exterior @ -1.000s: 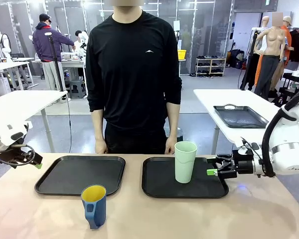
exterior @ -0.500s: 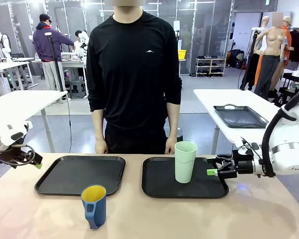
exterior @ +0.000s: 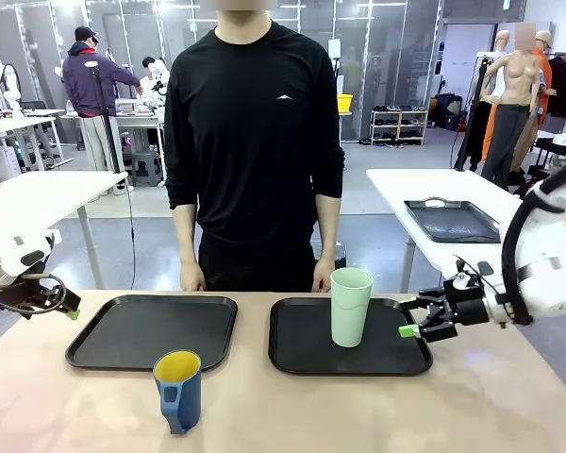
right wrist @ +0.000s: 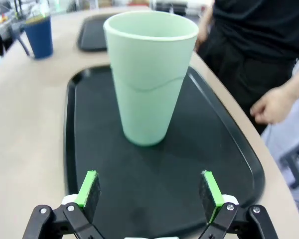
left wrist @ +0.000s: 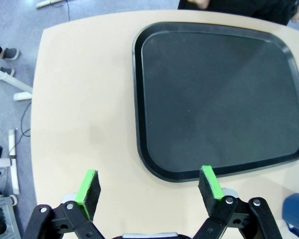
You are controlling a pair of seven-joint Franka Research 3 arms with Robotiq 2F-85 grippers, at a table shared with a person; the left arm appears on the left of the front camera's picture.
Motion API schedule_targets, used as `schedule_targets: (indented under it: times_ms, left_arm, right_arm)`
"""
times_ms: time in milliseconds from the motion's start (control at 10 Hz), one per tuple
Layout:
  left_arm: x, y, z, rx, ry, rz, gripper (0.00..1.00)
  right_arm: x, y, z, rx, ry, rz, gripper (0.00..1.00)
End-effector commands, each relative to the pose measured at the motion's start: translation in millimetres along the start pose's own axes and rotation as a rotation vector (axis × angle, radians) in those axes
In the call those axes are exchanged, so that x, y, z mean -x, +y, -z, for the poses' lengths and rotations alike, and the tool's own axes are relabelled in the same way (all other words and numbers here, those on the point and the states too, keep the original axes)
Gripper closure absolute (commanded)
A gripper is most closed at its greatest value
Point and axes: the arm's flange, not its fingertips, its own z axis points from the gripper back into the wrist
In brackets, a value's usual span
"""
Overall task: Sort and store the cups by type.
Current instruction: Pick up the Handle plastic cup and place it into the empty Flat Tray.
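Edges/room: right tool (exterior: pixel 410 326) just off the right rim of right tray (exterior: pixel 297 351), jaws wide, holding nothing; left tool (exterior: pixel 69 312) at left edge of surface (exterior: pixel 358 415), jaws wide, holding nothing.
Containers: mint tumbler (exterior: pixel 350 307) upright in right tray.
Around: blue mug (exterior: pixel 178 390) on surface, just near of left tray (exterior: pixel 123 332); person (exterior: pixel 255 142) at far edge.

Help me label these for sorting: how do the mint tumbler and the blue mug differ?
The mint tumbler is taller; the blue mug is shorter. The tumbler has no handle; the mug has one. The tumbler stands on the right tray; the mug on the bare table. Both stand upright, untouched.
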Motion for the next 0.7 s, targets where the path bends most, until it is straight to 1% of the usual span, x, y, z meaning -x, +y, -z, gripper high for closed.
schedule_targets:
  times_ms: [0, 200, 400, 600]
  left_arm:
    - [-0.1, 1.0, 0.1, 0.002, -0.001, -0.004, 0.0]
    - [-0.1, 1.0, 0.1, 0.002, -0.001, -0.004, 0.0]
    - [-0.1, 1.0, 0.1, 0.002, -0.001, -0.004, 0.0]
    - [-0.1, 1.0, 0.1, 0.002, -0.001, -0.004, 0.0]
  right_arm:
    - [-49.1, 50.5, -22.2, 0.041, 0.294, 0.052, 0.0]
    - [-74.9, 77.4, -37.8, 0.04, 0.482, 0.073, 0.0]
    - [-91.1, 100.9, -48.5, 0.077, 0.548, 0.078, 0.0]
    - [-94.5, 114.6, -50.3, 0.086, 0.581, 0.075, 0.0]
